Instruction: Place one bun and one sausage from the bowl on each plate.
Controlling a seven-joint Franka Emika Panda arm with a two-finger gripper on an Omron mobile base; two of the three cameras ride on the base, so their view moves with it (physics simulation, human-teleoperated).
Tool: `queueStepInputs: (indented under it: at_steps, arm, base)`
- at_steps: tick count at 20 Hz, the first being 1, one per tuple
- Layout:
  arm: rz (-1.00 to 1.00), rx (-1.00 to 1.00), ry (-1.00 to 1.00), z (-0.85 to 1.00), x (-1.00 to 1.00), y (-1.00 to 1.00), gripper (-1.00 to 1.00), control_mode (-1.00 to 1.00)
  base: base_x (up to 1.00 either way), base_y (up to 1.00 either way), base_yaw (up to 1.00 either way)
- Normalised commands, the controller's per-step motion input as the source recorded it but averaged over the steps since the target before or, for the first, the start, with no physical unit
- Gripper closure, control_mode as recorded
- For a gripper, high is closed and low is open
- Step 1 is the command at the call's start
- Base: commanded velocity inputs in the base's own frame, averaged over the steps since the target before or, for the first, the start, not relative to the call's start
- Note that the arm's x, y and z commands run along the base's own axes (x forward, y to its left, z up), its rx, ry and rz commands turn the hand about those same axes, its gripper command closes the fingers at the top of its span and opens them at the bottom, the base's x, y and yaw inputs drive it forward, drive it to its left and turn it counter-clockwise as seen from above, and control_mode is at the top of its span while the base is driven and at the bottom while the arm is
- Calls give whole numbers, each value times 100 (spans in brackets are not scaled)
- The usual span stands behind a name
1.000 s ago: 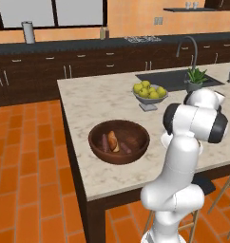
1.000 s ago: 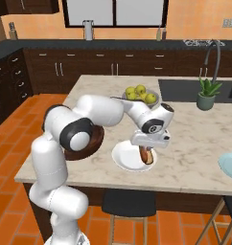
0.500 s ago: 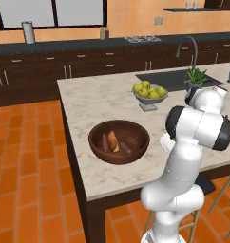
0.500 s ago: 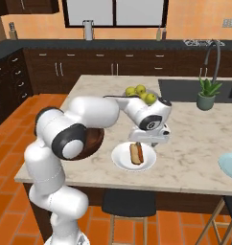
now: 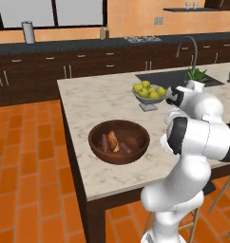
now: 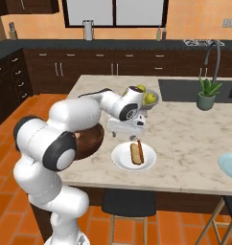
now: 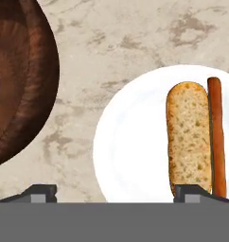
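Observation:
The dark wooden bowl [image 5: 119, 158] sits near the island's front edge and holds a bun [image 5: 113, 141] and dark sausages [image 5: 126, 146]. In the right base view the arm partly covers the bowl [image 6: 92, 139]. Beside it stands the white plate [image 6: 120, 158] with one bun [image 6: 134, 152] and one sausage [image 6: 140, 150] side by side. My gripper [image 6: 125, 137] hovers open just above the plate's bowl-side edge, holding nothing. The hand view looks straight down on the plate [image 7: 130, 142], bun [image 7: 189, 137], sausage [image 7: 216, 137] and bowl [image 7: 26, 90]. The pale blue plate [image 6: 231, 165] lies at the far right.
A grey footed bowl of yellow-green fruit [image 5: 149, 93] stands behind the plate. Further back are the sink [image 5: 176, 78], its tall faucet and a potted plant [image 6: 206, 94]. A dark stool [image 6: 127, 203] stands under the island's front edge.
The gripper has opened and let go of the bun, which now lies beside the sausage on the white plate. The hand has risen and drawn back toward the bowl.

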Motion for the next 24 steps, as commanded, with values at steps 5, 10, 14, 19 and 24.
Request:
queueStepInputs:
  at_steps: [5,10,14,19,24]
  arm:
    - [8,0,24,0,43,100,-100,-100]
    - [7,0,14,13,28,100,-100,-100]
    - [1,6,7,38,-1,99,-100,-100]
    - [0,8,4,-2,-11,86,-100,-100]
    - [4,0,3,-40,-2,8,-100,-100]
  base:
    - [0,0,0]
    - [0,0,0]
    - [0,0,0]
    - [0,0,0]
    - [0,0,0]
